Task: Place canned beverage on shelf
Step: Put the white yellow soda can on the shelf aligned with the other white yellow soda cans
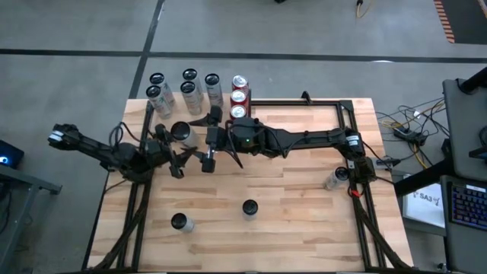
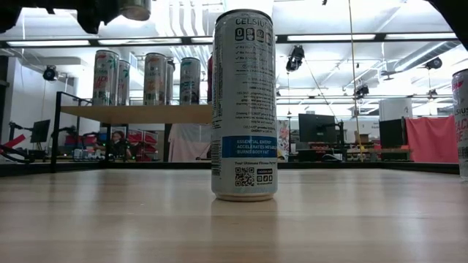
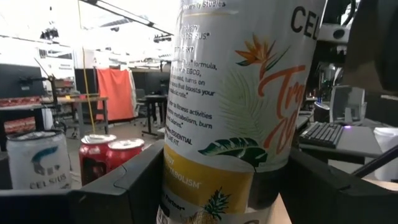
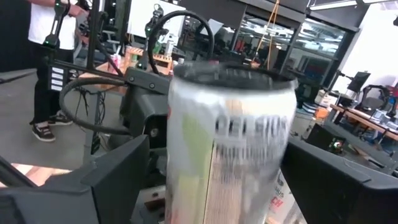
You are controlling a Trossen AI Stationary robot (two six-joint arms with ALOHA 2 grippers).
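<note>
A white can [image 1: 183, 133] with a tropical print is held high over the table, just near of the shelf [image 2: 135, 113]. My left gripper [image 1: 173, 144] comes in from the left and is shut on it. My right gripper [image 1: 204, 141] reaches in from the right and stands open. Its fingers [image 4: 118, 174] flank the same can [image 4: 230, 143] without plainly touching it. Several cans [image 1: 190, 90] stand upright on the shelf, among them three red ones [image 1: 240, 97]. In the low view only the can's bottom [image 2: 135, 9] shows, at the top edge. My left gripper pinches the can's side wall, on its lower yellow band [image 3: 186, 180], between its two fingers [image 3: 118, 193]. The fingers come at it about level from the table's left. The can stands roughly upright in the hold, lifted clear of table and shelf.
Two cans stand on the tabletop near the front, one [image 1: 181, 222] left of the other [image 1: 249, 207]; the latter fills the low view [image 2: 243, 102]. Another can [image 1: 336, 179] sits by the right arm's base. A black frame [image 1: 304, 103] rims the table.
</note>
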